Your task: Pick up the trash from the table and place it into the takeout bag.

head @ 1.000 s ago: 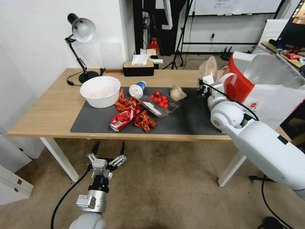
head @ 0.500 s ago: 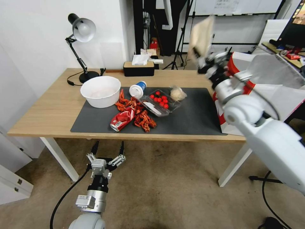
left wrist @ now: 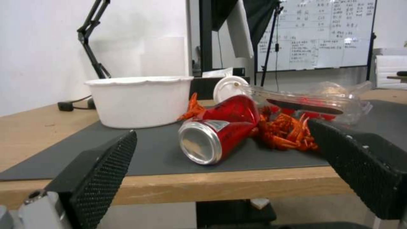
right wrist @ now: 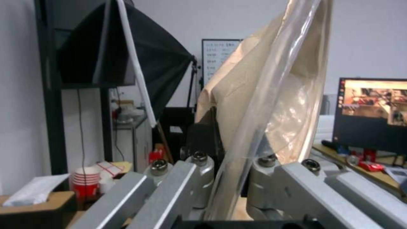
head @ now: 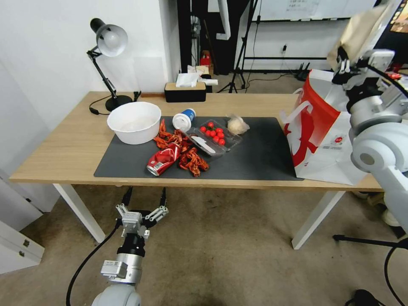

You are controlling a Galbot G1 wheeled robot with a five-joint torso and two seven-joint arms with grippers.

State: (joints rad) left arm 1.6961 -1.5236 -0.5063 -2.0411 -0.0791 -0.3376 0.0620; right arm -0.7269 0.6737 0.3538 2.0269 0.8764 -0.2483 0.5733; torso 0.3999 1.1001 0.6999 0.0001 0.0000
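Note:
My right gripper (head: pixel 346 63) is shut on the rim of a beige paper bag with a clear plastic window, held tilted high over the open top of the takeout bag (head: pixel 318 127) at the table's right end. In the right wrist view the paper bag stands between the fingers of that gripper (right wrist: pixel 231 171). On the dark mat lie a crushed red soda can (head: pixel 163 158), a blue-and-white paper cup (head: pixel 184 119) and a crumpled clear wrapper (head: pixel 237 125). My left gripper (head: pixel 144 202) hangs open below the table's (head: pixel 63 144) front edge, facing the can (left wrist: pixel 220 127).
A large white bowl (head: pixel 134 122), red crayfish shells (head: pixel 191 159) and a clear tray of cherry tomatoes (head: pixel 213 137) crowd the mat's left half. A desk lamp (head: pixel 106 42) and a tissue box (head: pixel 185 90) stand at the back edge.
My right arm has swung the beige paper bag up and to the right, from beside the takeout bag's left face to high above its mouth. The left arm has stayed still.

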